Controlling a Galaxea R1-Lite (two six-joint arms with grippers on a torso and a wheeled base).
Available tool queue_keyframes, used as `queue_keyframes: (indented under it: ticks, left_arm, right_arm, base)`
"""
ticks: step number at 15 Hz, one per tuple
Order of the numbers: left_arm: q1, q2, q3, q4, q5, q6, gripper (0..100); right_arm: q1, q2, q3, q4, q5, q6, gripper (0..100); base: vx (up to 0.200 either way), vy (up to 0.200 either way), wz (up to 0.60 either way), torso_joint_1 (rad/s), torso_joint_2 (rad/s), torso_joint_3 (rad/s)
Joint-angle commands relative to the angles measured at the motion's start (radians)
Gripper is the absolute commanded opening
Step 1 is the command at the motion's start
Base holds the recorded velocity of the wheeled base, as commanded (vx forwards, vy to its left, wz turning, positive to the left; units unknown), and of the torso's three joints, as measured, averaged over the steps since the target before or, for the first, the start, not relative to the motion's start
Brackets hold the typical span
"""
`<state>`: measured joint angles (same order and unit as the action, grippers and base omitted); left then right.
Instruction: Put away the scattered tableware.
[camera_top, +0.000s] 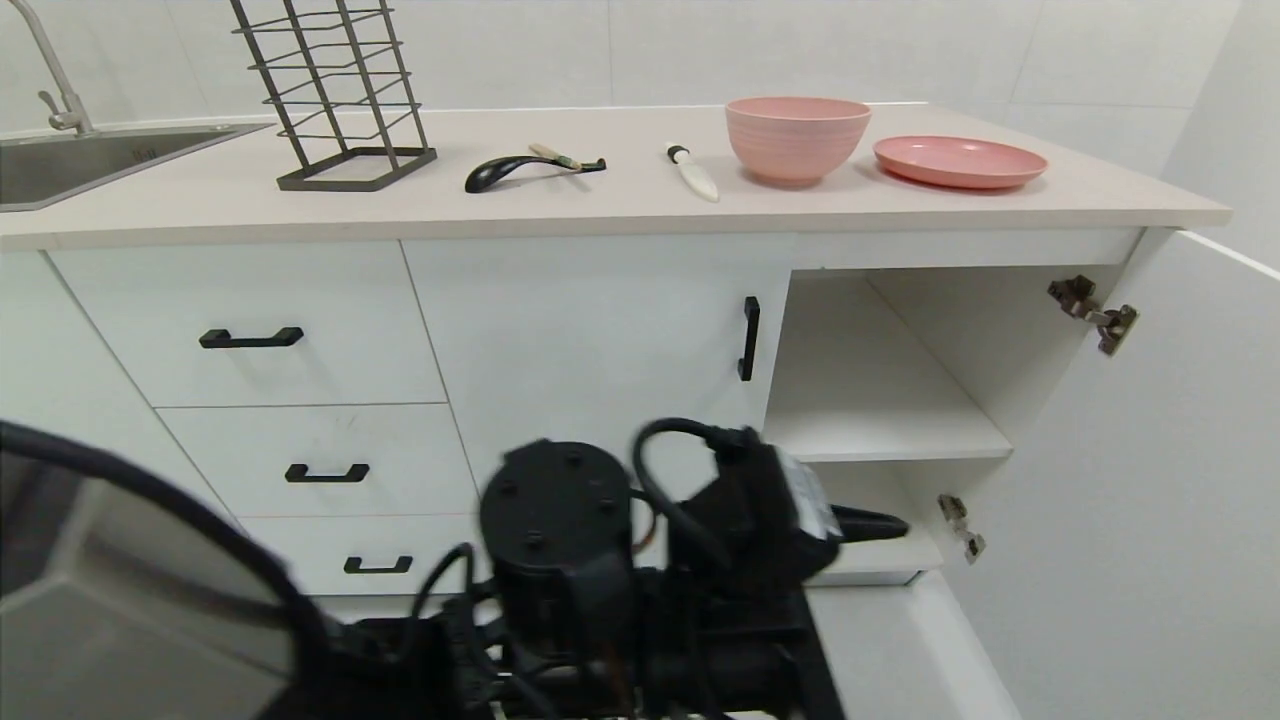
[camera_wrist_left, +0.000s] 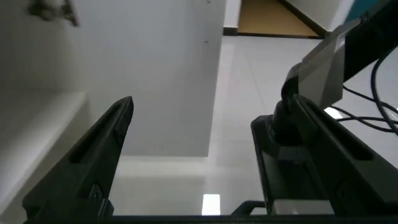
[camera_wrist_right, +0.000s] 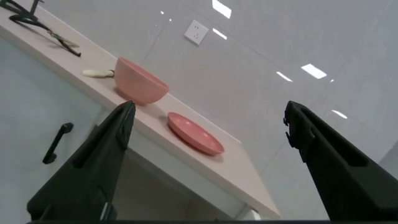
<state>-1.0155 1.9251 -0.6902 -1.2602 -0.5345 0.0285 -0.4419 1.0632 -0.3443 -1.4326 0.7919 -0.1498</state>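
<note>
Presently listed on the desk: a pink bowl, upright, with a pink plate just beside it toward the right end. A white knife is laid flat near the bowl's other side. A black spoon is placed further left, with a slim wooden-handled utensil just beside its handle. A wire rack is stood left of the spoon, and a sink is set at the far left.

Below the plate, a cupboard is held open, its door swung to the right and a shelf exposed.

Left end effector: fingers spread, nothing held; white cupboard panel and floor are seen beyond it.

Right end effector: fingers spread, nothing held; bowl and plate are framed between them, well apart from them.
</note>
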Motion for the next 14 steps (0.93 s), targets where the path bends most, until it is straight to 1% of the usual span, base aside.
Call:
queue_keyframes:
  ticks: [1, 2, 4, 5, 6, 7, 9, 11, 12, 13, 14]
  left_arm:
    - [0.183, -0.382, 0.278, -0.028, 0.001, 0.004, 100]
    - [0.236, -0.462, 0.324, -0.024, -0.001, 0.005, 100]
    - [0.348, -0.621, 0.431, -0.016, -0.001, 0.004, 100]
    - [0.371, -0.652, 0.457, -0.015, -0.001, 0.004, 100]
    - [0.457, -0.744, 0.521, 0.002, -0.002, 0.008, 100]
    - [0.529, -0.825, 0.564, 0.028, -0.002, 0.01, 100]
    - [0.647, -0.979, 0.617, 0.102, -0.002, 0.011, 100]
    - [0.744, -1.186, 0.675, 0.234, -0.001, 0.01, 100]
    - [0.772, -1.259, 0.689, 0.291, 0.002, 0.011, 100]
    - [0.824, -1.385, 0.689, 0.42, 0.004, 0.011, 100]
    - [0.92, -1.592, 0.66, 0.656, 0.002, 0.002, 100]
  right_arm:
    - [0.009, 0.012, 0.019, 0.0, 0.001, -0.002, 100]
    - [0.011, 0.012, 0.021, 0.0, 0.003, -0.002, 100]
    - [0.051, 0.012, 0.047, 0.001, 0.006, -0.013, 100]
    - [0.058, 0.012, 0.051, 0.001, 0.006, -0.013, 100]
    - [0.069, 0.012, 0.056, 0.001, 0.006, -0.016, 100]
    - [0.08, 0.009, 0.059, 0.001, 0.009, -0.016, 100]
    - [0.14, -0.006, 0.117, 0.001, 0.026, -0.017, 100]
    - [0.213, -0.072, 0.249, 0.001, 0.032, -0.039, 100]
    - [0.235, -0.097, 0.294, 0.003, 0.043, -0.05, 100]
    - [0.264, -0.138, 0.344, 0.006, 0.064, -0.067, 100]
    - [0.273, -0.229, 0.344, 0.063, 0.073, -0.071, 100]
  base:
    - [0.0, 0.0, 0.0, 0.0, 0.0, 0.0]
    - [0.0, 0.0, 0.0, 0.0, 0.0, 0.0]
    - [0.0, 0.0, 0.0, 0.0, 0.0, 0.0]
    - [0.0, 0.0, 0.0, 0.0, 0.0, 0.0]
    - [0.0, 0.0, 0.0, 0.0, 0.0, 0.0]
    - [0.0, 0.0, 0.0, 0.0, 0.0, 0.0]
    - [0.0, 0.0, 0.0, 0.0, 0.0, 0.0]
    - [0.0, 0.0, 0.0, 0.0, 0.0, 0.0]
    - [0.0, 0.0, 0.0, 0.0, 0.0, 0.0]
    - [0.0, 0.0, 0.0, 0.0, 0.0, 0.0]
    - [0.0, 0.0, 0.0, 0.0, 0.0, 0.0]
